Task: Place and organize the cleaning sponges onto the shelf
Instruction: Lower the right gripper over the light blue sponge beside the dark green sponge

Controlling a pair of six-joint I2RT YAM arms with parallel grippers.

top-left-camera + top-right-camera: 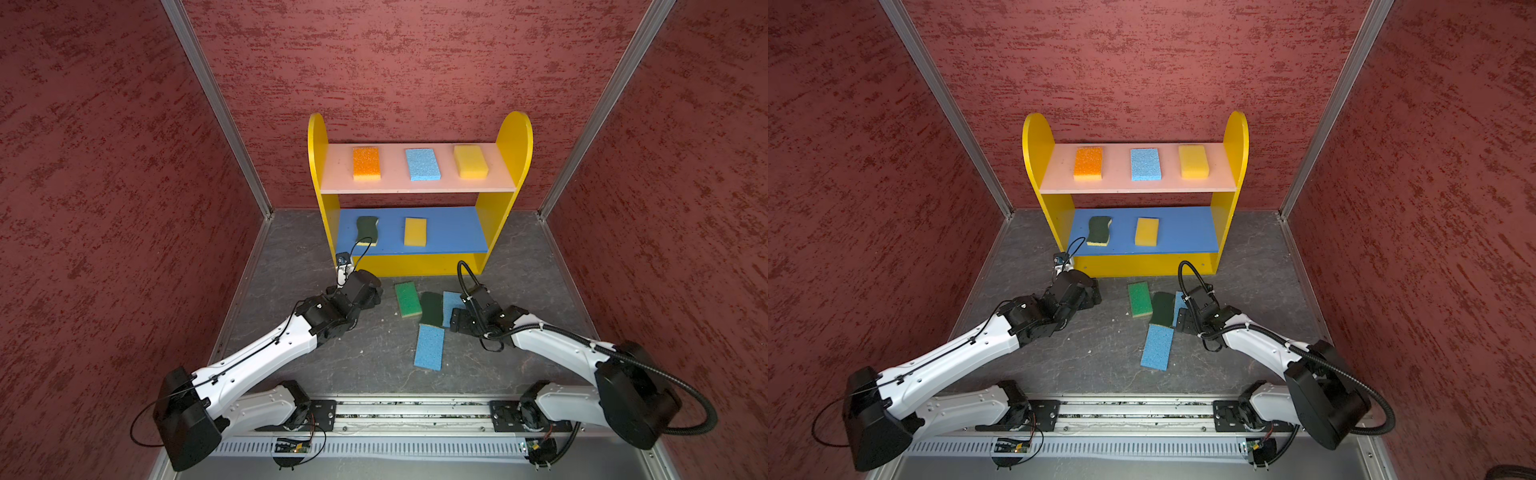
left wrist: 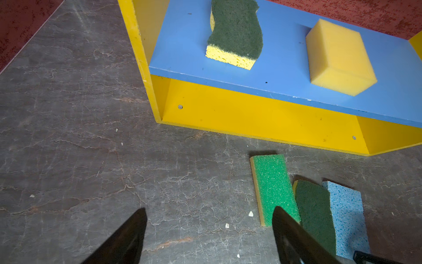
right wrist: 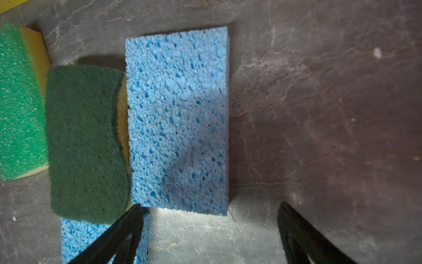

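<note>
Nine pieces logged. Five were on the shelf (image 1: 515, 137). The orange sponge (image 1: 366, 163), shelved blue sponge (image 1: 422, 164) and upper yellow sponge (image 1: 470, 161) sat on the pink board (image 1: 390, 183). The shelved scourer (image 1: 367, 230) and lower yellow sponge (image 1: 415, 232) sat on the blue board (image 1: 455, 229), whose right end lay bare.

Four lay on the table (image 1: 332, 357) just before it. The green-topped sponge (image 1: 407, 299), loose scourer (image 1: 431, 308) and target blue sponge (image 3: 178, 118) lay edge to edge. The front blue sponge (image 1: 429, 347) touched the scourer's end.

- **Right gripper (image 3: 211, 206):** fingers spread wide, empty, poised at the target's short end.
- **Left gripper (image 2: 209, 209):** likewise spread and empty, above the table.
- **Handling note:** the target was the likely pick. One finger should slip down the seam without snagging the loose scourer, then squeeze gently, since foam yields.
- **Markings:** none legible.
</note>
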